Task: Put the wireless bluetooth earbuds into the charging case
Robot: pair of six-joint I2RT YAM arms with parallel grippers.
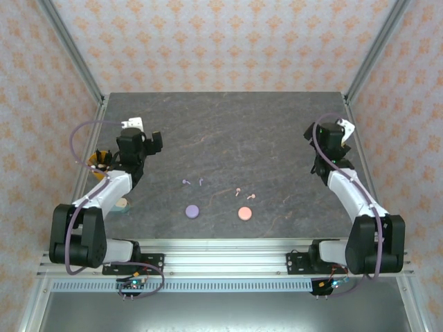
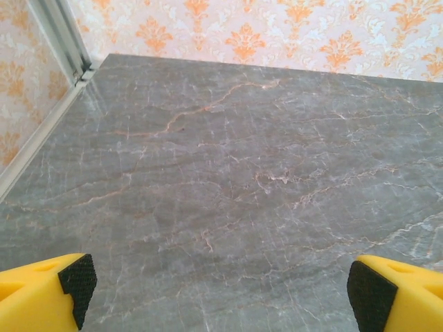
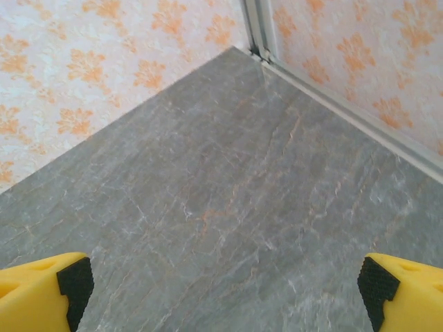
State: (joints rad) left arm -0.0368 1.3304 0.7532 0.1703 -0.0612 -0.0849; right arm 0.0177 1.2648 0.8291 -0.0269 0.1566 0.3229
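Earbuds (image 1: 201, 182) lie loose near two round cases (image 1: 192, 211).

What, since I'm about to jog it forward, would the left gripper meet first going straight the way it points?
Probably the table top: the open left gripper tilts down toward it, with nothing lying between. If it points flatter than it looks, the back wall.

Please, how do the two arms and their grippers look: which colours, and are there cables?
Both the left arm and the right arm have white links, black joint housings and a thin purple cable looping alongside. The left gripper and right gripper have yellow fingers tipped with black pads.
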